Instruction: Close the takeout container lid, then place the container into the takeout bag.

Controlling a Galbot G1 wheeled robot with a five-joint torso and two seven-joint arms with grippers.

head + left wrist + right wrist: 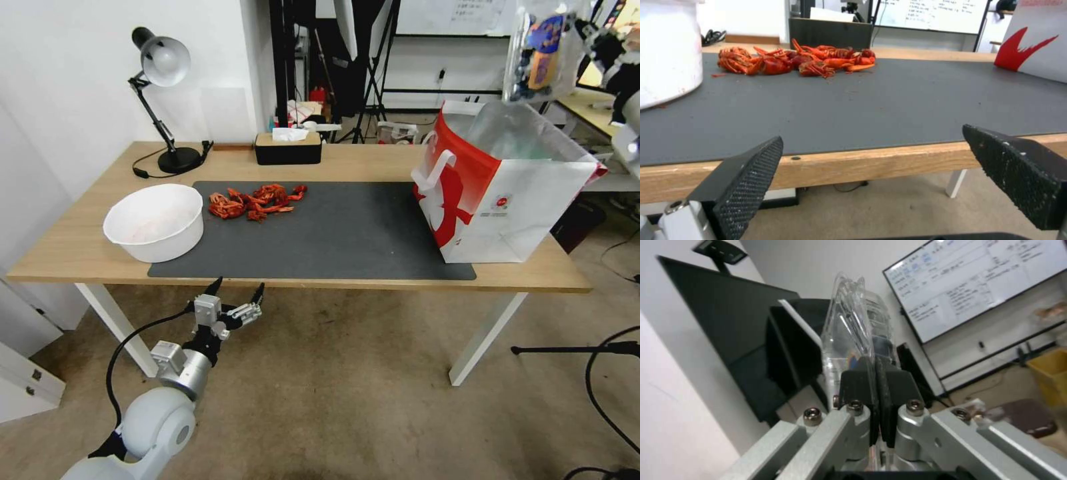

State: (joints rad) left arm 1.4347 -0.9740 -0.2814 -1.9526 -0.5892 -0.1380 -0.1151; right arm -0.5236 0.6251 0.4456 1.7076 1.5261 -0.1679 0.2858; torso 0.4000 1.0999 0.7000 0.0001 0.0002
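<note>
The takeout container (543, 50), a clear clamshell of dark blueberries with a blue and orange label, hangs tilted in the air above the takeout bag's open mouth. My right gripper (588, 35) is shut on its rim; in the right wrist view the black pads (858, 380) pinch the clear plastic edge (853, 330). The lid lies against the tray, so the box looks closed. The red-and-white takeout bag (507, 193) stands upright at the table's right end, clear liner showing. My left gripper (237, 290) hangs open just below the table's front edge, its fingers (751, 173) spread wide.
A white bowl (155, 221) sits at the left on the grey mat (333, 227), with a pile of red crayfish (257, 200) to the right of it. A desk lamp (163, 67) and a black tissue box (288, 148) stand along the table's back edge.
</note>
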